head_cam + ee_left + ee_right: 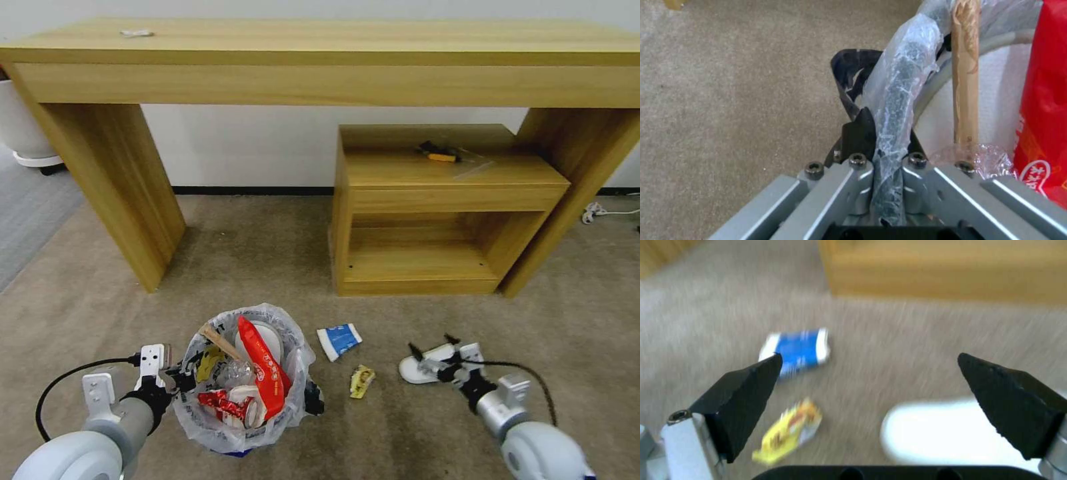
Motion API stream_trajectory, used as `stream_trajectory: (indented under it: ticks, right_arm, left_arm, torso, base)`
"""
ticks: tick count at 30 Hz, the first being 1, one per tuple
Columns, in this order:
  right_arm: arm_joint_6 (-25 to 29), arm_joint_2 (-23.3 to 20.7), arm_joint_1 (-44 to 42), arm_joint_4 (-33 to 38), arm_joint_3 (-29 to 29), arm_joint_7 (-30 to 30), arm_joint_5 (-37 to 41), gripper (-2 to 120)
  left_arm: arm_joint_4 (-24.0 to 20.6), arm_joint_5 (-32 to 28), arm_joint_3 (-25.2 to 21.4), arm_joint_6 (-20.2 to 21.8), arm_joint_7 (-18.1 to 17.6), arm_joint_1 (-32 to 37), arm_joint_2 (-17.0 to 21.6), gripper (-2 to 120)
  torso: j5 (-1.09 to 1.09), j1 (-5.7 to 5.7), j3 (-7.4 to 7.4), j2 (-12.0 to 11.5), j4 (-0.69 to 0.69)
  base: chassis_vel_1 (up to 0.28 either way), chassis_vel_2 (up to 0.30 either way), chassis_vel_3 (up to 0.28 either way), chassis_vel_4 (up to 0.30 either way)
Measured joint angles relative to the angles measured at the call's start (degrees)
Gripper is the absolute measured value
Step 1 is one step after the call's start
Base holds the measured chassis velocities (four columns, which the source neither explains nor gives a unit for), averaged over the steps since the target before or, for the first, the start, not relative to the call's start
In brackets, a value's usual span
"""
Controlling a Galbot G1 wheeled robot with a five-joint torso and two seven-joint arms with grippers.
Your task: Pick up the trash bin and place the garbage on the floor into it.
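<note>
The small round plastic-lined trash bin [243, 380] has its rim between the left gripper's fingers [860, 133]; the flat white insole [421, 365] lies under the right gripper's spread fingers [746, 396].

Open carpet [427, 427] around the packet [339, 340]; cabinet [427, 220] stands behind

There is one trash bin [241, 390] with one clear bag in it. Inside the bin I count two red wrappers, one long [264, 368] and one crumpled [221, 403], one wooden stick [220, 341] and one clear bottle [237, 373]. On the floor [267, 253] there are three bits of litter: one blue and white packet [339, 340], one yellow wrapper [361, 381] and one white insole [421, 367]. There are two robot grippers, the left gripper [175, 377] and the right gripper [433, 348]. There is one big wooden desk [320, 60] and one small wooden shelf [440, 207]
</note>
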Motion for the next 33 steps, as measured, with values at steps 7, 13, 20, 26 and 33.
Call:
stream_trajectory:
  ticks: [7,13,20,26,33]
  right_arm:
    - [-0.8,4.3,6.4,-11.2,-7.2,-0.1,0.2,100]
    - [-1.2,8.1,12.8,-19.1,-13.5,0.4,-0.3,100]
    - [-1.2,10.5,17.3,-23.8,-15.5,1.5,-1.0,96]
    - [-2.0,11.1,19.0,-25.7,-16.1,2.6,-1.0,82]
    - [-3.3,11.7,20.1,-28.9,-16.5,3.1,-0.6,60]
  left_arm:
    - [0.0,0.1,-0.6,0.0,0.0,0.2,0.0,1]
    - [0.5,0.1,-0.3,0.0,0.0,-0.2,0.0,1]
    - [1.0,0.0,-0.2,0.0,-0.1,-0.4,0.2,1]
    - [1.4,-0.2,-0.3,0.0,0.0,-0.7,0.3,1]
    - [2.0,-0.3,0.2,0.0,0.1,-1.4,0.5,1]
  torso:
    - [0.0,0.01,0.0,0.0,0.03]
    - [-0.01,0.01,0.0,0.0,0.01]
    - [0.0,0.01,0.0,0.0,0.02]
    - [0.0,0.01,0.0,0.0,0.02]
    - [0.0,0.01,0.0,0.0,0.01]
  base:
    - [0.024,0.014,-0.018,-0.014]
    - [0.0,0.0,0.0,0.0]
    - [0.0,0.0,0.0,0.0]
    - [0.0,0.0,0.0,0.0]
    - [0.0,0.0,0.0,0.0]
